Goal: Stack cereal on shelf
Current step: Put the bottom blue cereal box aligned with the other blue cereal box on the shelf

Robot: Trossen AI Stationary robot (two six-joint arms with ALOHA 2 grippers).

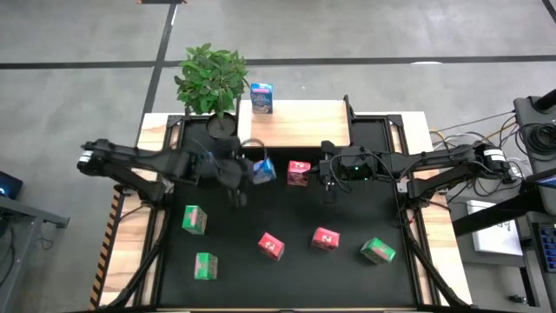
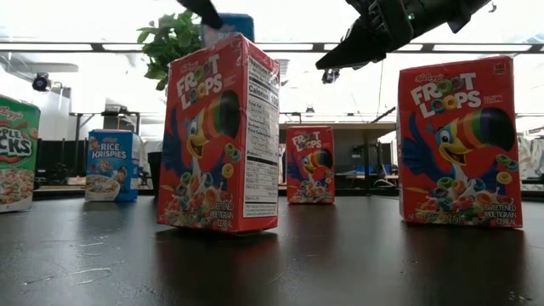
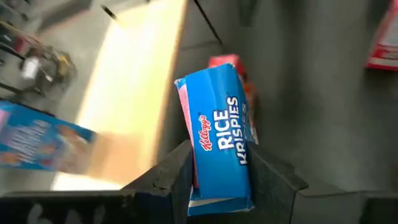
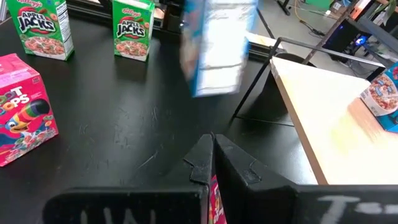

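Observation:
My left gripper (image 1: 250, 170) is shut on a blue Rice Krispies carton (image 1: 264, 169), held in the air just in front of the light-wood shelf (image 1: 304, 126). A second blue carton (image 1: 261, 97) stands upright on the shelf's far left corner. My right gripper (image 1: 327, 174) is shut and hovers above and beside a red Froot Loops carton (image 1: 298, 172), which stands on the black mat. In the right wrist view a red-pink sliver (image 4: 214, 198) shows under the fingers. Two more red cartons (image 1: 271, 246) (image 1: 325, 237) and three green ones (image 1: 194, 219) (image 1: 205, 266) (image 1: 378, 251) stand nearer the front. My left gripper (image 3: 217, 160) pinches the blue carton between its two fingers (image 3: 177, 174), one on each of two opposite faces near one end (image 3: 214, 186). The rest of the carton reaches forward past the fingertips. The carton (image 2: 229, 25) is lifted clear of the mat.
A potted plant (image 1: 211, 76) stands at the shelf's left end, close to the left arm. Black rails (image 1: 347, 109) frame the shelf's sides. Most of the shelf board (image 4: 323, 118) is bare. Cables and equipment lie past the table's right edge.

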